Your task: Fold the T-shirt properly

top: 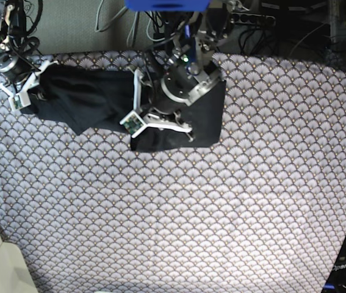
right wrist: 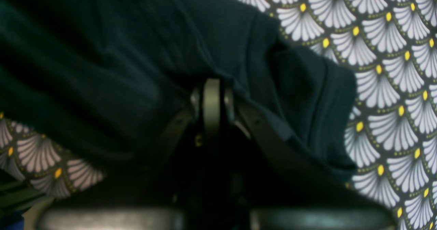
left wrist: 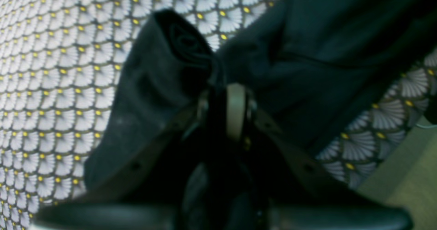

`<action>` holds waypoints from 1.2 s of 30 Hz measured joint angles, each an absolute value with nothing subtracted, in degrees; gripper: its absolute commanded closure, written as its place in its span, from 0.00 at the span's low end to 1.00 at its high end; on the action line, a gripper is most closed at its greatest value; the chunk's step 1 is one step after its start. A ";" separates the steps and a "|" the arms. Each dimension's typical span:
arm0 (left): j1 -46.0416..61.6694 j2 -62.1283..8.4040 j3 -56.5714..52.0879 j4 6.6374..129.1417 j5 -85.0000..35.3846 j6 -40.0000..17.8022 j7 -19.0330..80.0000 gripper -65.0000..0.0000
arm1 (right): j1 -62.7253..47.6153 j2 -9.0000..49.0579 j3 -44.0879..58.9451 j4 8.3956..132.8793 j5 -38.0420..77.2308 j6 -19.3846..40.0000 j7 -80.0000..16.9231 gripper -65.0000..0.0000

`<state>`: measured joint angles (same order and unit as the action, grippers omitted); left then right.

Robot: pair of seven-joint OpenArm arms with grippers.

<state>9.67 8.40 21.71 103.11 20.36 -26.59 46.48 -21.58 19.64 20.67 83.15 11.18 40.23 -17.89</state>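
In both wrist views, each hand (left wrist: 225,96) (right wrist: 211,96) pinches the T-shirt (top: 93,97), dark folds hiding the fingertips.

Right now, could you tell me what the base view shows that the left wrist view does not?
Only the base view shows the whole layout: the T-shirt stretched along the far side of the tablecloth, with the right hand at one end and cables beyond the table. Only the left wrist view shows, close up, the left hand shut on a bunched fold of fabric. Both show the dark shirt lying on the scallop-patterned cloth and the left arm over it.
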 measured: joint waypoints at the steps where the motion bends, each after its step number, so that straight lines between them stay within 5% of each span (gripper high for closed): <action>1: 9.69 8.36 21.67 103.11 20.36 -26.59 46.52 1.00 | -21.58 19.68 20.67 83.15 11.16 40.23 -17.91 1.00; 4: 9.72 8.32 21.65 103.11 20.36 -26.61 46.52 0.97 | -21.61 19.68 20.67 83.15 11.18 40.25 -17.89 1.00; 9: 10.07 8.29 21.71 103.79 19.92 -26.79 46.33 0.55 | -21.58 19.68 20.67 83.15 11.16 40.23 -17.89 1.00; 11: 10.41 8.29 21.87 105.34 19.77 -26.83 46.30 0.48 | -21.58 19.70 20.67 83.15 11.16 40.25 -17.89 1.00; 20: 9.17 8.54 18.90 109.75 11.46 -26.94 45.84 0.50 | -21.61 19.70 20.64 83.20 11.18 40.25 -17.89 1.00; 22: 9.06 8.47 16.56 109.67 12.01 -26.39 46.35 0.61 | -21.61 19.73 20.67 83.20 11.18 40.25 -17.91 1.00; 26: 9.58 8.40 10.22 104.53 11.57 -26.68 46.13 1.00 | -21.63 20.23 20.56 83.20 11.18 40.25 -17.89 1.00; 36: 8.82 6.72 8.34 91.09 11.73 -26.35 45.15 1.00 | -24.60 21.17 20.45 90.37 8.47 40.36 -22.46 1.00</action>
